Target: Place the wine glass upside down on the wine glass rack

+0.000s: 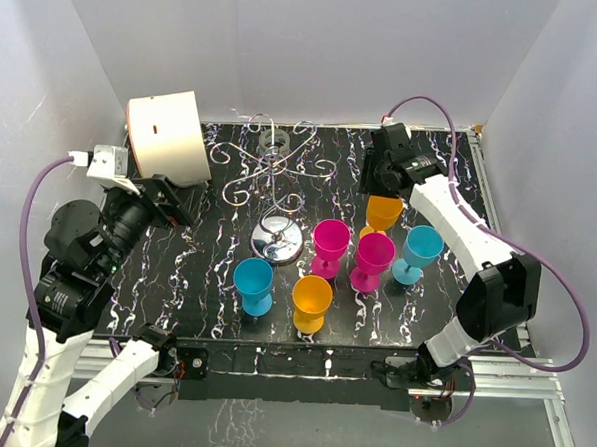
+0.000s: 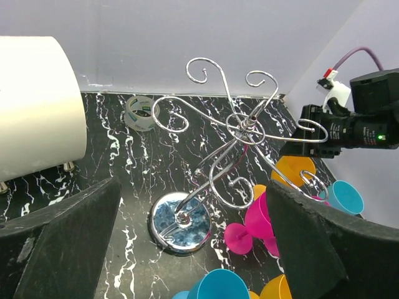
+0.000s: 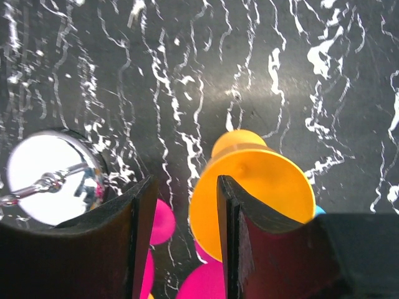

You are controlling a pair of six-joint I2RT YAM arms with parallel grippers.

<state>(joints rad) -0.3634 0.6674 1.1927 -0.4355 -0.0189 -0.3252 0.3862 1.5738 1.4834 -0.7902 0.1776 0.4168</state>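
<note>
Overhead, a black table (image 1: 174,297) veined with white fills the view, with white walls around it. At far left a white cylinder (image 1: 168,137) lies on its side at the back edge. Just in front of it the left gripper (image 1: 169,202) hangs above the table, jaws spread wide with nothing between them, facing the wine glass rack (image 1: 271,167). The rack stands left of centre toward the back. Thin silver wire arms curl out from a post that rises from a shiny round base (image 1: 278,239). A small roll of tape (image 1: 275,139) lies behind it. In front and to the right of the base, six plastic wine glasses stand upright on the table, close together. A blue glass (image 1: 253,284) and an orange glass (image 1: 311,302) are nearest the front. Behind them come a magenta glass (image 1: 329,243) and a second magenta glass (image 1: 374,258), then a second blue glass (image 1: 419,252) further right. The orange wine glass (image 1: 383,216) stands at the back of the group, right of the rack and apart from it. The right gripper (image 3: 186,182) points down directly over this glass. Its wrist view shows the jaws partly closed, with the left edge of the bowl in the gap and the right finger (image 3: 234,230) overlapping the bowl. They are not clamping the glass.
</note>
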